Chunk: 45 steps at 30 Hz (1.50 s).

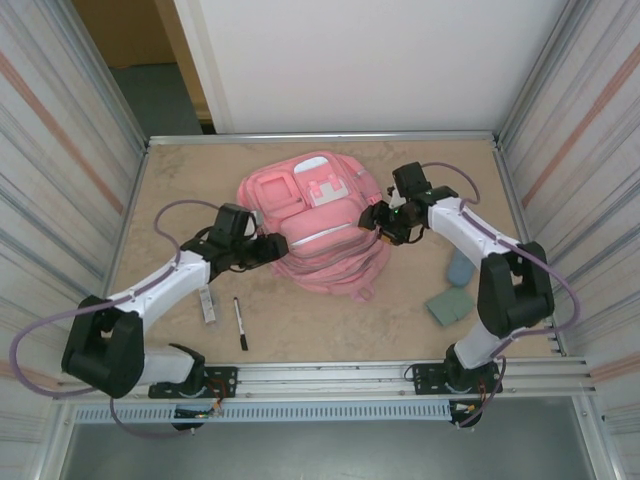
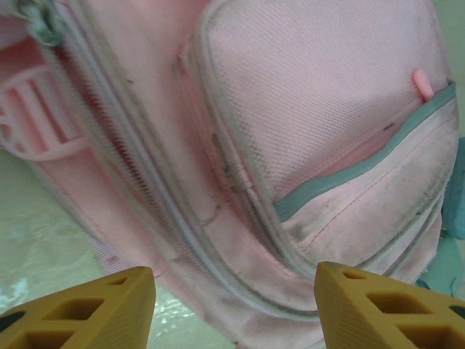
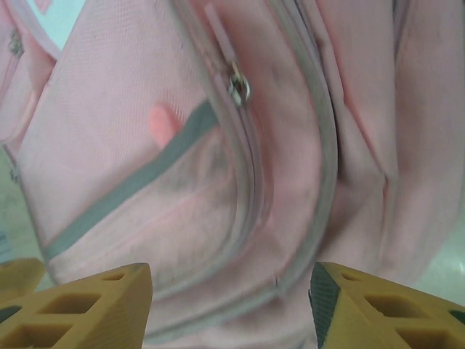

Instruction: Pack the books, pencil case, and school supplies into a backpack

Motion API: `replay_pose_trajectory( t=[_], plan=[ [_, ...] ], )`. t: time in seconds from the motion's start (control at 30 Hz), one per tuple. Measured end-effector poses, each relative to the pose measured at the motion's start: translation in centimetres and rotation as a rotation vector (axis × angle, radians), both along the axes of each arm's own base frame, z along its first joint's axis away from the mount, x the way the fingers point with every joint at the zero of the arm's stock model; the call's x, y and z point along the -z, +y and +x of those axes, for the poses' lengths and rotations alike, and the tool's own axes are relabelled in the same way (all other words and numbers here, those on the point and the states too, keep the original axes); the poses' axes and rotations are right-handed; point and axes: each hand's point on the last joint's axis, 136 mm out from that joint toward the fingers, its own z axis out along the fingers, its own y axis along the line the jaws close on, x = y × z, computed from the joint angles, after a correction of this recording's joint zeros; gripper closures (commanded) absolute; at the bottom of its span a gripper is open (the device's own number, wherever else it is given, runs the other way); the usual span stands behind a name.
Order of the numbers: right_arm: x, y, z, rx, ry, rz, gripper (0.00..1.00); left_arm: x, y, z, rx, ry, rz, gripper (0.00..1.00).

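Looking down from the top camera, I have the large pink fabric backpack lying flat a little toward 12 o'clock from the middle of the tan table, its paler front pockets facing up. My left gripper sits at the pack's 8 o'clock edge and my right gripper at its 3 o'clock edge, both close to the fabric; I cannot tell whether either touches it. On the left wrist camera the yellow fingers stand apart with nothing clamped between them, the grey-trimmed front pocket just beyond. On the right wrist camera the fingers are likewise spread and unloaded, with a zip pull ahead at 12 o'clock. The slim black pen lies at the pack's 7 o'clock, the small whitish-grey bar just beside it at its 10 o'clock. The soft blue-grey pouch rests at the pack's 4 o'clock, the grey-green squarish flat piece just beside it at 7 o'clock.
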Motion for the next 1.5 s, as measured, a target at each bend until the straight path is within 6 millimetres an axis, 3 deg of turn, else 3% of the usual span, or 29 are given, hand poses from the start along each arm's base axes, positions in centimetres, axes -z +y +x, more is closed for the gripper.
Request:
replay_pose_trajectory(
  t=[0.23,0.4,0.5,0.6,0.73,0.83,1.0,1.33,1.5],
  plan=[
    [2.0,1.2,2.9,-0.06,-0.016,0.027,0.56,-0.1,-2.2,2.0,0.001,-0.014,-0.035,0.41],
    [2.5,2.3,3.1,-0.097,-0.002,0.081,0.56,1.8,-2.5,2.6,-0.013,0.028,-0.028,0.42],
    [2.1,2.7,2.9,-0.11,0.005,0.125,0.57,1.9,-2.7,2.8,-0.019,0.041,-0.035,0.43],
    [1.0,3.4,2.9,-0.124,-0.004,0.18,0.57,0.8,-2.7,3.3,-0.024,0.029,-0.035,0.43],
    [-2.0,3.9,3.1,-0.125,-0.05,0.259,0.57,-1.6,-2.1,4.0,-0.047,-0.008,-0.047,0.43],
    [-4.5,4.2,3.5,-0.118,-0.092,0.325,0.57,-4.5,-1.5,4.9,-0.07,-0.064,-0.073,0.44],
    [-6.8,4.5,4.5,-0.101,-0.116,0.377,0.57,-8.8,-0.8,6.6,-0.098,-0.151,-0.108,0.45],
    [-7.2,4.6,4.5,-0.098,-0.118,0.376,0.48,-8.6,-0.3,6.6,-0.091,-0.153,-0.101,0.45],
    [-5.9,2.7,2.5,-0.061,-0.067,0.232,0.44,-7.9,0.9,4.9,-0.084,-0.148,-0.083,0.43]
  ],
)
